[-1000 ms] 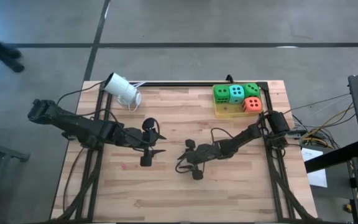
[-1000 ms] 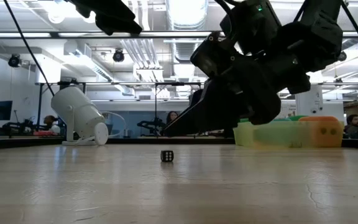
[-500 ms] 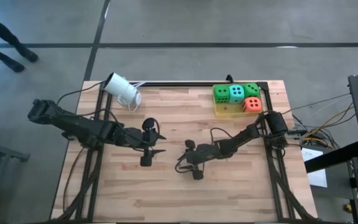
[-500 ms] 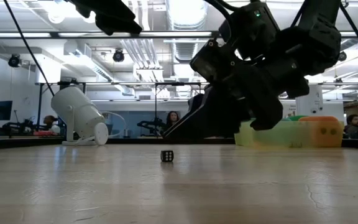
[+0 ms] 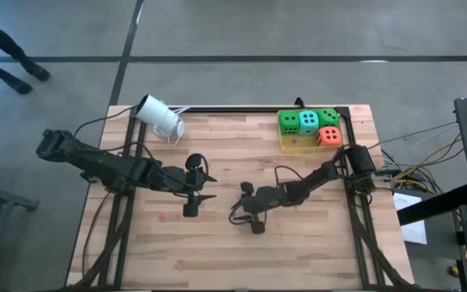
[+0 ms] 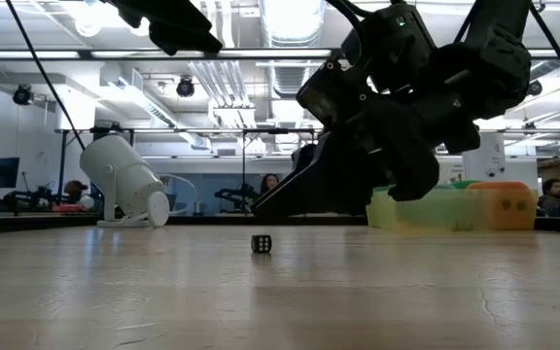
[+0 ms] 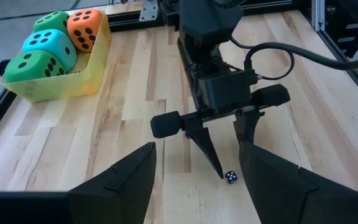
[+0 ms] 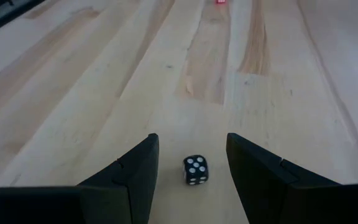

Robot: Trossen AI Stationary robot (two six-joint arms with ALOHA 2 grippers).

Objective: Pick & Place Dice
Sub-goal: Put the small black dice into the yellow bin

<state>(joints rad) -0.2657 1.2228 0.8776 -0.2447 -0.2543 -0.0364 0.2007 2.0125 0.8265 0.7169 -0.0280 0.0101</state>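
The small black die [image 8: 195, 169] lies on the table [image 5: 298, 251] between the open fingers [image 8: 126, 174] of the right gripper [image 8: 191, 171], touching neither; it shows a five-pip face with white pips. In the low view the die [image 6: 262, 243] sits flat on the wood, with the right gripper [image 6: 304, 194] angled down above and just beside it, fingertips clear of the surface. In the left wrist view the same die [image 7: 230, 177] rests just beside one right fingertip. The left gripper [image 7: 194, 171] hovers near table centre, fingers spread wide and empty, facing the right gripper across the die; in the high view it [image 5: 199, 188] lies left of centre and the right gripper [image 5: 243, 207] just right of centre, the two near but apart. A small red mark [image 8: 220, 2] shows on the wood farther out. At the far right corner, well apart from both grippers, the yellow tray [image 5: 292, 146] holds four large dice: two green [image 5: 288, 122], one teal [image 5: 308, 122] and one orange [image 5: 328, 136]. A white cylinder [image 5: 160, 118] lies tilted near the far left corner. Compared with the earlier frames, die, tray and left arm are unchanged; the right arm shows only a very slight shift in the low view, and neither gripper's finger spacing has changed.
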